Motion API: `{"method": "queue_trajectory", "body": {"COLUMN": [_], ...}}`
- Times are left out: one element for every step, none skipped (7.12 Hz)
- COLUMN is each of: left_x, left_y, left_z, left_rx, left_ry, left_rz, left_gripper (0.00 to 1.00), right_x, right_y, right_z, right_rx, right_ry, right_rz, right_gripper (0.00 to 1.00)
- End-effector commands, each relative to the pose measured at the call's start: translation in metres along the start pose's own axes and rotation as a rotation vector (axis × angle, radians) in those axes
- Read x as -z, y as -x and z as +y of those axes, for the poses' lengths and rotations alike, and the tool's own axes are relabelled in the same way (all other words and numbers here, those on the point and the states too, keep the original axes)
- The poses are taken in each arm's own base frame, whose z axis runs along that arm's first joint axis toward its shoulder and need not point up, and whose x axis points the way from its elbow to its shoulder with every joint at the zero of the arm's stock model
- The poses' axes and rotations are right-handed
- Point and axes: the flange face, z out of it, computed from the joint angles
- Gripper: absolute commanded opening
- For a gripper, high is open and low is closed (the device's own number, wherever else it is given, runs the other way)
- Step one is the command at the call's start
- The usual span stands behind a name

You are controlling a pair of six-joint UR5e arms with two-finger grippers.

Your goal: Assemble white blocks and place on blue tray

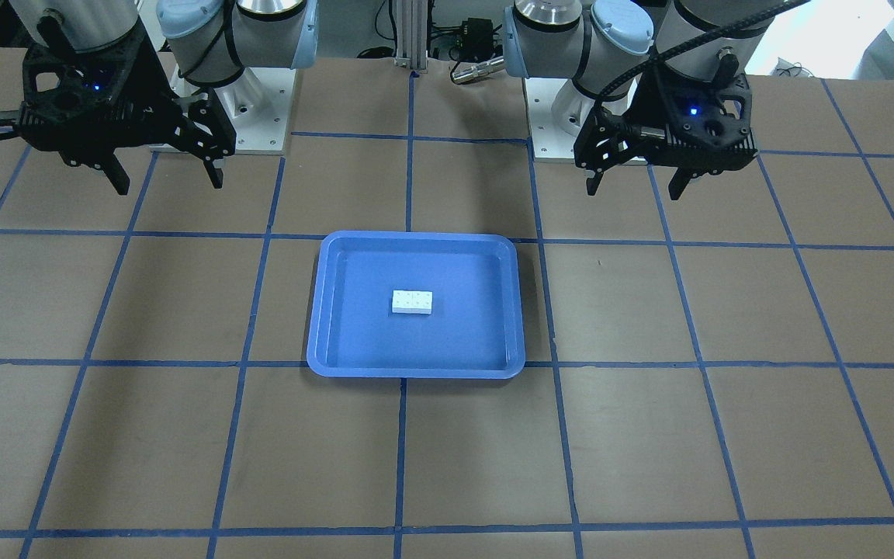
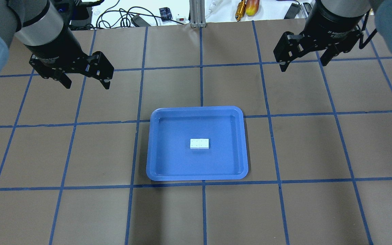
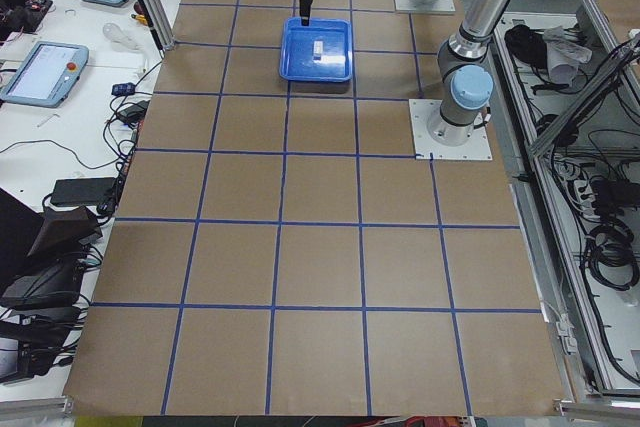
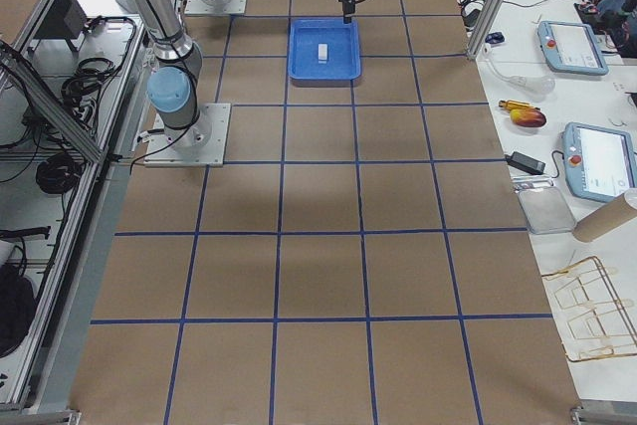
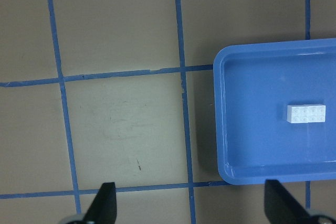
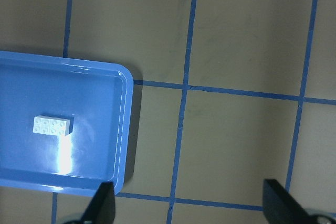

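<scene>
The white blocks (image 1: 412, 302) lie joined as one small studded brick near the middle of the blue tray (image 1: 416, 237), also seen from overhead (image 2: 199, 143) on the tray (image 2: 196, 109). My left gripper (image 2: 87, 85) is open and empty, raised above the table left of the tray; it is at the right in the front view (image 1: 633, 192). My right gripper (image 2: 303, 66) is open and empty, raised to the tray's far right (image 1: 169, 186). The left wrist view shows the brick (image 5: 306, 114) in the tray (image 5: 218, 129); so does the right wrist view (image 6: 51, 125).
The tray sits mid-table on brown paper marked by a blue tape grid. Both arm bases (image 1: 253, 116) (image 1: 563, 116) stand at the robot's edge. Cables and tools (image 2: 245, 7) lie beyond the far edge. Pendants (image 3: 40, 67) rest on a side bench.
</scene>
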Motion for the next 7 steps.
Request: {"method": "queue_trajectory", "body": {"left_x": [0.0001, 0.0017, -0.0001, -0.0001, -0.0016, 0.0014, -0.0048], "left_y": [-0.0003, -0.0004, -0.0002, 0.0005, 0.0003, 0.0019, 0.0088], "left_z": [-0.0018, -0.0022, -0.0022, -0.0024, -0.0040, -0.0030, -0.0069], "left_rx": [0.001, 0.001, 0.001, 0.003, 0.003, 0.004, 0.015], "left_ry": [-0.015, -0.020, -0.020, -0.020, -0.017, -0.023, -0.011], "left_rz": [-0.001, 0.000, -0.001, -0.001, 0.002, 0.000, -0.001], "left_gripper": [1.00, 1.00, 1.00, 1.00, 1.00, 1.00, 1.00], "right_x": [-0.0001, -0.0016, -0.0013, -0.0021, -0.0008, 0.0007, -0.0007], "right_y": [-0.0007, -0.0007, 0.0000, 0.0003, -0.0003, -0.0002, 0.0000], "right_z": [0.0022, 0.0025, 0.0021, 0.0016, 0.0002, 0.0012, 0.0000], "right_rx": [0.000, 0.000, 0.000, 0.000, 0.000, 0.000, 0.000], "right_ry": [0.005, 0.008, 0.004, 0.005, 0.004, 0.001, 0.003], "right_rz": [0.006, 0.005, -0.002, -0.005, 0.000, 0.000, -0.003], "right_gripper": [1.00, 1.00, 1.00, 1.00, 1.00, 1.00, 1.00]}}
